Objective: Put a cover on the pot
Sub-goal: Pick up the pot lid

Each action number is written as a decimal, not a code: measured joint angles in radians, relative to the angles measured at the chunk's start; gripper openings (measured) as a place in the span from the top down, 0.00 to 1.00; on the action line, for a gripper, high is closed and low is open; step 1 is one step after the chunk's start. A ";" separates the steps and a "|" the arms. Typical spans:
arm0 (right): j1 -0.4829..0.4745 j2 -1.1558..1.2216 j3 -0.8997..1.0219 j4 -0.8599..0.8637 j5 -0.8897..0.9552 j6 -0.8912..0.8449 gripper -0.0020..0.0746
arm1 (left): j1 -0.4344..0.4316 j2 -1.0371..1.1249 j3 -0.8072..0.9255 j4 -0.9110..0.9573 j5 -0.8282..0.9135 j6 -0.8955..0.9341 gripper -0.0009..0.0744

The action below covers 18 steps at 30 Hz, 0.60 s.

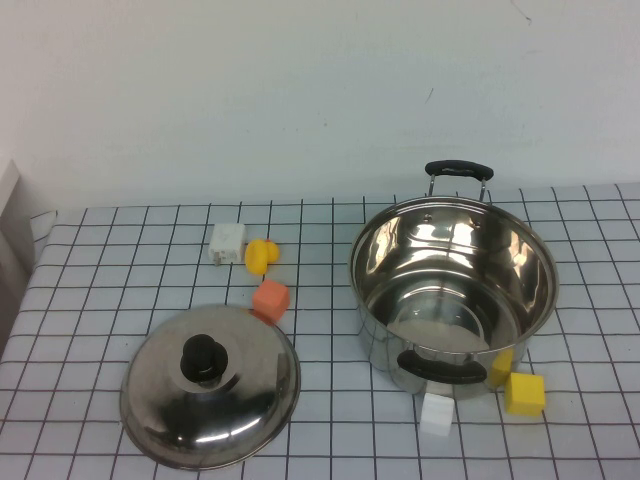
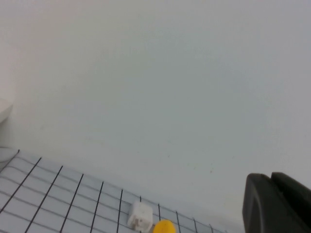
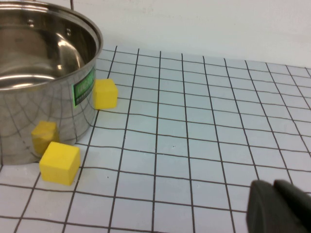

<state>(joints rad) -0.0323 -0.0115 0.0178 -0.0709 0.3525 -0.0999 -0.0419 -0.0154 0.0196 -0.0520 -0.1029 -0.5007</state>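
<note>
Pot [image 1: 453, 290] sits open at right-centre of high view on the desk [image 1: 100, 280]; lid [image 1: 210, 386] lower left (steel, prob. heavy, slick), so grip its black knob [image 1: 203, 358]. Left pincer [image 2: 277, 204], right pincer [image 3: 279, 208]: only corners show, can't tell if clenched.

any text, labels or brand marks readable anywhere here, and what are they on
Green sticker on the outer wall of the pot, beside a yellow block: it carries print, too small to read.
Lid, other blocks and checked table cloth: no text seen.
Left gripper and right gripper, at the edges of their wrist views: no markings.
</note>
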 joint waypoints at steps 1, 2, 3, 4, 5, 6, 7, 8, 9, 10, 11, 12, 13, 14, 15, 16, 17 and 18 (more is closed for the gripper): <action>0.000 0.000 0.000 0.000 0.000 0.000 0.96 | 0.000 0.000 0.000 0.000 0.009 0.000 0.99; 0.000 0.000 0.000 0.000 0.000 0.000 0.96 | 0.000 0.000 0.000 -0.002 0.024 0.000 0.99; 0.000 0.000 0.000 0.000 0.000 0.000 0.96 | 0.000 0.000 -0.004 -0.002 0.049 0.002 0.99; 0.000 0.000 0.000 0.000 0.000 0.000 0.96 | 0.000 0.000 -0.017 0.000 0.082 0.007 0.99; 0.000 0.000 0.000 0.000 0.000 0.000 0.96 | 0.000 0.005 -0.033 0.005 0.103 0.019 0.99; 0.000 0.000 0.000 0.000 0.000 0.000 0.96 | 0.000 0.020 -0.060 0.016 0.130 0.033 0.99; 0.000 0.000 0.000 0.000 0.000 0.000 0.96 | 0.000 0.039 -0.091 0.030 0.149 0.048 0.99; 0.000 0.000 0.000 0.000 0.000 0.000 0.96 | 0.000 0.062 -0.118 0.041 0.159 0.057 0.99; 0.000 0.000 0.000 0.000 0.000 0.000 0.96 | 0.000 0.091 -0.152 0.052 0.172 0.064 0.99; 0.000 0.000 0.000 0.000 0.000 0.000 0.96 | 0.000 0.125 -0.186 0.065 0.180 0.069 0.99; 0.000 0.000 0.000 0.000 0.000 0.000 0.96 | 0.000 0.154 -0.213 0.075 0.185 0.071 0.99; 0.000 0.000 0.000 0.000 0.000 0.000 0.96 | 0.000 0.194 -0.244 0.088 0.187 0.074 0.99; 0.000 0.000 0.000 0.000 0.000 0.000 0.96 | 0.000 0.237 -0.274 0.101 0.187 0.076 0.99; 0.000 0.000 0.000 0.000 0.000 0.000 0.96 | 0.000 0.271 -0.302 0.109 0.187 0.078 0.99; 0.000 0.000 0.000 0.000 0.000 0.000 0.96 | 0.000 0.314 -0.323 0.117 0.175 0.078 0.99; 0.000 0.000 0.000 0.000 0.000 0.000 0.96 | 0.000 0.357 -0.337 0.120 0.150 0.079 0.99; 0.000 0.000 0.000 0.000 0.000 0.000 0.96 | 0.000 0.398 -0.343 0.124 0.117 0.079 0.99; 0.000 0.000 0.000 0.000 0.000 0.000 0.96 | 0.000 0.438 -0.345 0.126 0.069 0.079 0.99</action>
<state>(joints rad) -0.0323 -0.0115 0.0178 -0.0709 0.3525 -0.0999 -0.0419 0.4228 -0.3256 0.0742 -0.0340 -0.4222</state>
